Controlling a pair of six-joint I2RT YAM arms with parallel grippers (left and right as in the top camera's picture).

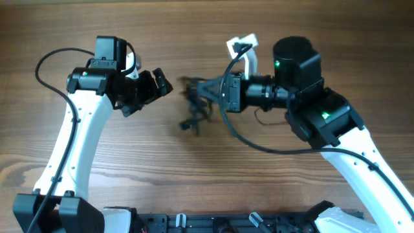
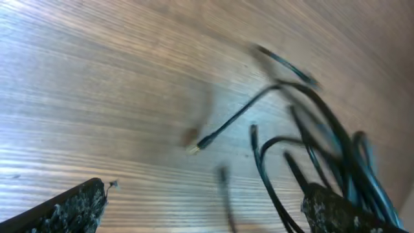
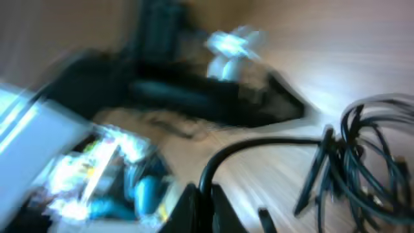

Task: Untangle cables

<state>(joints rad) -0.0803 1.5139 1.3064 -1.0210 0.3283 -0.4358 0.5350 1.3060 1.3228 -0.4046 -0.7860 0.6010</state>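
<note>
The cables (image 1: 193, 111) are a tangle of thin black cords held above the wooden table between the two arms. My right gripper (image 1: 202, 89) reaches into the tangle from the right. In the right wrist view its jaws (image 3: 202, 197) are shut on one black cord that arcs up toward the bundle (image 3: 362, 155). My left gripper (image 1: 158, 84) is open just left of the tangle. In the left wrist view its fingers (image 2: 204, 197) are spread wide and empty. There the cords (image 2: 323, 142) hang at the right, and one loose plug end (image 2: 195, 147) hangs above the wood.
A white bracket is mounted on the right gripper. The wooden table (image 1: 77, 26) extends on all sides. The arm bases stand along the front edge (image 1: 213, 223). The left arm shows as a blur in the right wrist view (image 3: 194, 97).
</note>
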